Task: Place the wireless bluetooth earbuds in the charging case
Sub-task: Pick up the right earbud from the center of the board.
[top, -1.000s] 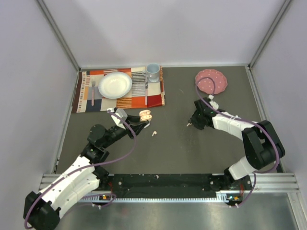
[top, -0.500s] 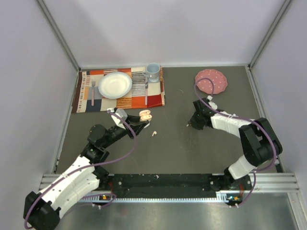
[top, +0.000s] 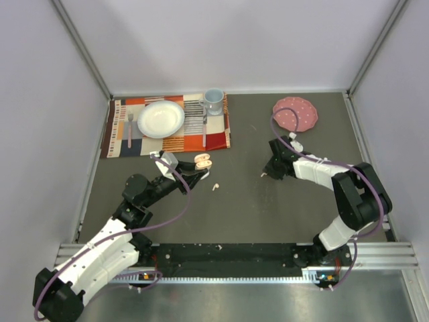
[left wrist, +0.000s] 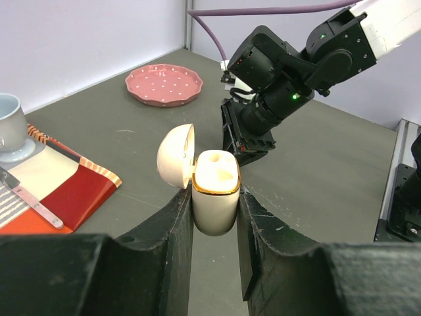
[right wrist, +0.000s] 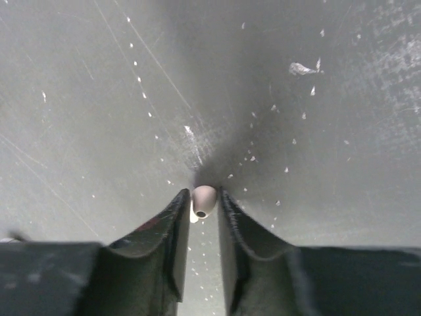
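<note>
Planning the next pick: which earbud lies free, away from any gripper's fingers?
The loose earbud on the table near the left gripper; the other earbud sits between the right gripper's fingers.

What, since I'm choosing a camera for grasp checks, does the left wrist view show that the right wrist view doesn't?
Only the left wrist view: the open charging case clamped upright in the left gripper, lid hinged open, plus the pink plate, cup and placemat. Only the right wrist view: an earbud on the table between the right gripper fingertips; whether they touch it is unclear. Both: the grey table and the right gripper, seen from outside in the left wrist view.
</note>
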You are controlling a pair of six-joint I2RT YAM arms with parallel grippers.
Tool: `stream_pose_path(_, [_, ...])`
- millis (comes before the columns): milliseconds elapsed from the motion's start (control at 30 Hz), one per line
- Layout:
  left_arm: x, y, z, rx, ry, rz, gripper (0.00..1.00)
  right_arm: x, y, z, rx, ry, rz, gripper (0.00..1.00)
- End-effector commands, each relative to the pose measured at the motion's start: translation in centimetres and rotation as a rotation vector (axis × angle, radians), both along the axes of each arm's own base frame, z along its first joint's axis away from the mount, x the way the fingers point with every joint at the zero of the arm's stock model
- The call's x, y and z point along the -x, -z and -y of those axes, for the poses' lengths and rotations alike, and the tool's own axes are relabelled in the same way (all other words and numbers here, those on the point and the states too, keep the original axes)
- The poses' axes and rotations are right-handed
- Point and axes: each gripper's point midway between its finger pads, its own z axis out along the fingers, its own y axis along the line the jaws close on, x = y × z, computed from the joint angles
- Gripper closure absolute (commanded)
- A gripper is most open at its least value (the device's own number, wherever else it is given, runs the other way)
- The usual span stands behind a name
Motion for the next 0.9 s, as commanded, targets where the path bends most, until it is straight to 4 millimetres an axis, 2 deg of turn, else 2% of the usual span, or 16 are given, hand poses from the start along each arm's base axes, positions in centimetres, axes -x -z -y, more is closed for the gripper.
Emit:
stream_pose_path(0, [-0.2, -2.7, -0.2, 0.03, -0.014, 0.069, 1.0, -1.9, -1.0, 0.8, 0.047, 0.014, 0.054, 0.82])
stream_pose_path(300, [-0.3, -2.7, -0.2, 0.027, -0.013, 0.068, 1.0, -2.0, -1.0, 1.0, 0.099, -0.046, 0.049, 0.91])
stream_pose_path(433, [-0.4, -2.4, 0.1, 0.024, -0.003, 0.056, 1.0, -2.2, -2.2, 1.2, 0.132, -0.074, 0.074, 0.95])
stream_pose_path(467, [-0.4, -2.4, 0.2, 0.026, 0.0, 0.055, 1.0, -2.3, -2.7, 1.4, 0.16, -0.079, 0.093, 0.99])
stream_pose_path(600, [-0.5, -2.2, 0.5, 0.023, 0.012, 0.046, 1.0, -2.3, -6.0, 0.8, 0.232, -0.112, 0.197, 0.99])
stream_pose_path(633, [-0.5, -2.2, 0.5, 0.023, 0.015, 0.045, 1.0, -2.1, -7.3, 0.1, 0.235, -0.132, 0.234, 0.99])
stream_pose_path(833, [-0.7, -2.1, 0.6, 0.026, 0.016, 0.039, 1.0, -1.0, -11.8, -0.3, 0.339, -0.143, 0.352, 1.0])
stream_pose_path(867, [-0.7, -2.0, 0.7, 0.028, 0.015, 0.034, 1.0, -0.7, -13.0, -0.3, 0.343, -0.14, 0.381, 1.0])
